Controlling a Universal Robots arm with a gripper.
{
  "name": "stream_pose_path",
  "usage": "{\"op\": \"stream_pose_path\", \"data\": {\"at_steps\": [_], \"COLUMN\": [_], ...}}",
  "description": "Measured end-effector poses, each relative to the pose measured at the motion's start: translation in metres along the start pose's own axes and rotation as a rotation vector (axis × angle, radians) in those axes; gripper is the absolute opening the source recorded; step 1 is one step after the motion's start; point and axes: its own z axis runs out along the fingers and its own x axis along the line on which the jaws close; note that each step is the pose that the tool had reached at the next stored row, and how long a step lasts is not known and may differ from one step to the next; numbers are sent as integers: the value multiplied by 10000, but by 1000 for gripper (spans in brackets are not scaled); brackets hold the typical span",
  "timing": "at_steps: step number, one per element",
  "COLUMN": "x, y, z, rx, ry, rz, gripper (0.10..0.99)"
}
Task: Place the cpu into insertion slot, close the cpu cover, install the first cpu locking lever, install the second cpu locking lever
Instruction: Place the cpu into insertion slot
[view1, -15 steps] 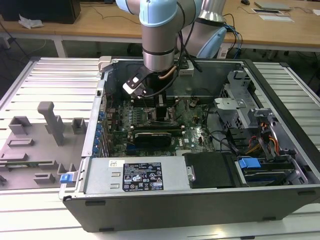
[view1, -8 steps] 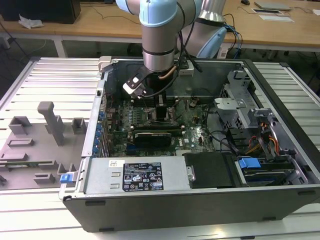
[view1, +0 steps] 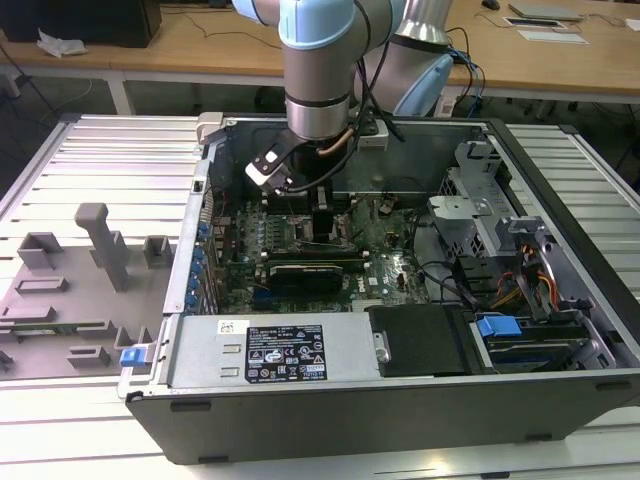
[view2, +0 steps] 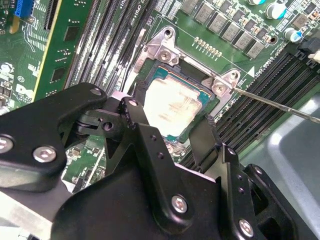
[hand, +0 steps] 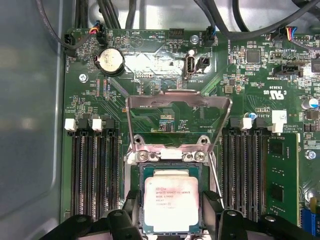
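The cpu (hand: 171, 202) is seen lying flat in the insertion slot (hand: 150, 172), silvery face up. It is straddled by the gripper (hand: 171, 215), whose fingers (hand: 131, 212) are spread just beside opposite edges, with nothing clamped. Behind it, the cpu cover (hand: 178, 99) is stood open. The chip is judged light, stiff and fragile, best gripped by its edges only.

Near edge of the cpu (hand: 171, 202) and insertion slot (hand: 170, 166) behind the black jaws.
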Motion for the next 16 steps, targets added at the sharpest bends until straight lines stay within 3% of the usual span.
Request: {"op": "stream_pose_path", "data": {"at_steps": [11,12,13,16], "x": [-1,-1,-1,-1], "y": [4,4,4,4], "z": [-45,-46,-47,-52], "rx": [0,0,0,0], "ry": [0,0,0,0], "rz": [1,1,1,0], "gripper": [604,537,537,231]}}
